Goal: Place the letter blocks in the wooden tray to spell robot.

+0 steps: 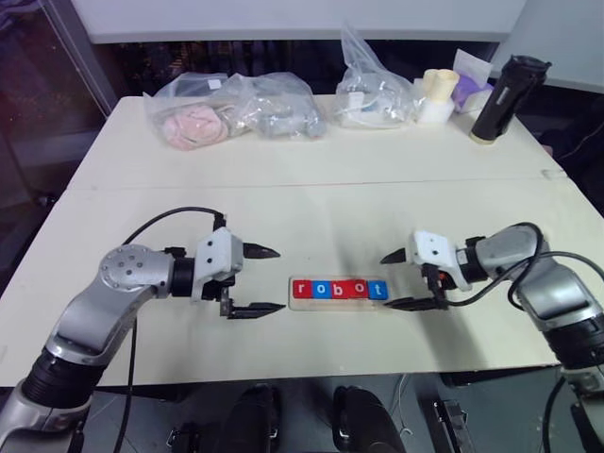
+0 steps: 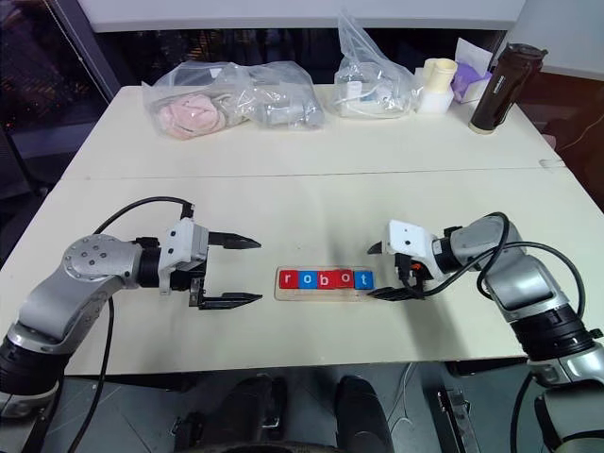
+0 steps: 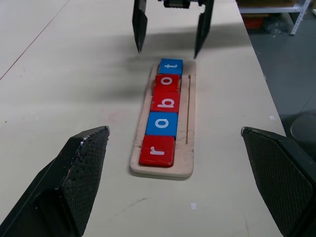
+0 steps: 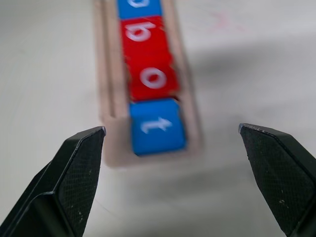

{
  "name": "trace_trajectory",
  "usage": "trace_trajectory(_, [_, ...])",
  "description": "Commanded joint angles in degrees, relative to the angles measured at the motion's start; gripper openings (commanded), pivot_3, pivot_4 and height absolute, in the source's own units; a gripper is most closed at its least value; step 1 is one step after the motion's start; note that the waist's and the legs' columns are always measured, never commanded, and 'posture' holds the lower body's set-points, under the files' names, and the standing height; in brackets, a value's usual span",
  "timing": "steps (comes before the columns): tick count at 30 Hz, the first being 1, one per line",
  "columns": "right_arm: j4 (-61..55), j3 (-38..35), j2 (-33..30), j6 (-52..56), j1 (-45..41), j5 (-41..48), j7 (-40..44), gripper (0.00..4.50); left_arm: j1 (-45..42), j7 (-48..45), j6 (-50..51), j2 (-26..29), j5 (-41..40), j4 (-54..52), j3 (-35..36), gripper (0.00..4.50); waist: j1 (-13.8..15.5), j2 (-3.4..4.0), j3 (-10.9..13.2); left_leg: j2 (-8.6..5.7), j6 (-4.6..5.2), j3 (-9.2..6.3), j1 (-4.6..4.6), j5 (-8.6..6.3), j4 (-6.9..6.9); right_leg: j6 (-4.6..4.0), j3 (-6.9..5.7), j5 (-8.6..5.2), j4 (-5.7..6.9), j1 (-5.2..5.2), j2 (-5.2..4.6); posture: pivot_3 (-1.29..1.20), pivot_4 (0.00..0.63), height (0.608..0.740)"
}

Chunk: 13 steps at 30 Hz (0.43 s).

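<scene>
All 5 letter blocks (image 1: 339, 289) sat in the wooden tray (image 3: 190, 123) near the table's (image 1: 311, 198) front edge, reading "robot", so the task looked finished. The left gripper (image 1: 256, 280) and right gripper (image 1: 401, 280) both stood spread, empty, flanking the tray's ends.

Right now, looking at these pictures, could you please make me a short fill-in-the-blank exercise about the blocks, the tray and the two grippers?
1. The letter blocks in the wooden tray spell the word ____.
2. The block with the letter t has the colour ____.
3. The right gripper, beside the tray's t end, is ____.
4. The left gripper holds ____.

Missing words: robot; blue; open; nothing
</scene>
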Motion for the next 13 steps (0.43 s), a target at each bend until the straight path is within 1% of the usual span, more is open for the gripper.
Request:
trace_trajectory(1, [2.6, -2.0, -0.8, -2.6, -1.6, -0.9, -1.1, 4.47, -0.1, -0.1, -0.3, -0.3, -1.0, -1.7, 0.7, 4.5, 0.0, 0.0, 0.0, 0.0, 0.0, 0.01, 0.0, 0.0, 0.0, 0.0, 0.0, 0.0, 0.0, 0.0, 0.02, 0.0, 0.15, 0.74])
trace_trajectory(4, [1.3, -3.7, -0.6, -0.3, -1.4, 1.2, -2.0, 4.47, 0.1, 0.0, -0.3, -0.3, -1.1, -1.7, 0.9, 4.5, 0.0, 0.0, 0.0, 0.01, -0.01, 0.01, 0.02, 0.01, 0.0, 0.01, 0.01, 0.01, 0.04, 0.0, 0.06, 0.0, 0.15, 0.74])
trace_trajectory(8, [-5.0, -6.8, -1.2, 4.3, 2.5, 4.5, -3.2, 4.47, 1.7, 1.2, 3.4, 0.5, -3.2, -3.1, 2.3, 4.5, 0.0, 0.0, 0.0, 0.03, -0.01, 0.0, 0.03, 0.01, -0.01, 0.12, 0.01, 0.06, 0.06, 0.0, -0.02, 0.0, 0.15, 0.74])
trace_trajectory(13, [-17.9, -14.5, -4.0, 12.8, 13.0, 9.6, -5.9, 4.47, 4.0, 0.0, 3.7, 3.1, -4.0, -4.7, 4.1, 4.5, 0.3, 0.0, 0.0, 0.03, -0.01, -0.05, 0.02, 0.0, -0.01, 0.03, 0.01, 0.01, 0.06, 0.02, -0.08, 0.0, 0.15, 0.74])
